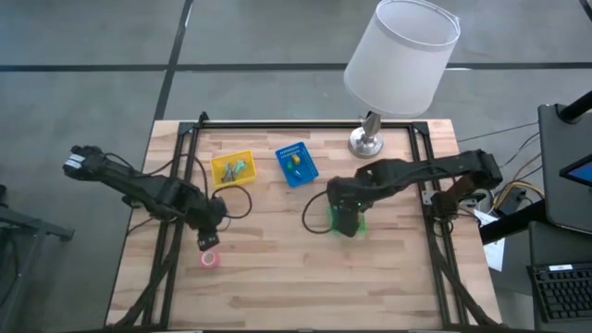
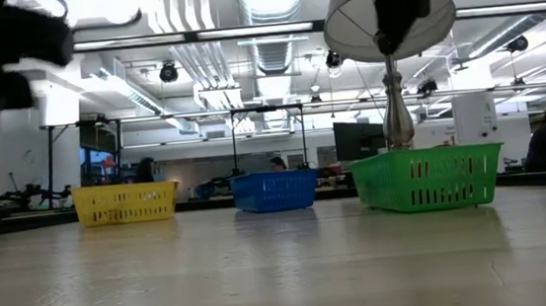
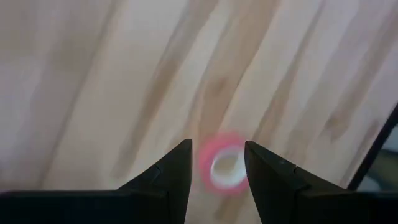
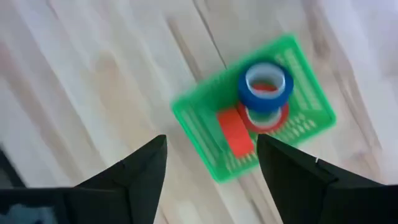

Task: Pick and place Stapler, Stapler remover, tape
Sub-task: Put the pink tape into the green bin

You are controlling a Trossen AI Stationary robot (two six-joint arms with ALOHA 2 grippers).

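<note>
1. The landmark was the green plastic basket (image 4: 255, 127), which sat on the wooden slatted table (image 1: 277, 277) near the chrome base of the white-shaded lamp (image 1: 367, 141).
2. Inside the green basket lay a blue tape roll with a pale core (image 4: 265, 85), stacked partly over a red tape roll (image 4: 273, 121), with a red roll seen edge-on (image 4: 235, 132) just beside them.
3. The right gripper (image 4: 211, 162) hung directly above the green basket with its fingers spread wide and nothing between them.
4. A pink tape roll with a pale core (image 1: 210, 260) lay flat on the table, well to the left of the green basket.
5. The left gripper (image 3: 216, 163) hovered just over that pink roll, its fingers parted and framing the roll without touching it.
6. A blue plastic basket (image 1: 297, 164) and a yellow plastic basket (image 1: 232, 168) stood to the left of the green basket, farther back on the table, each holding small items too small to identify.
</note>
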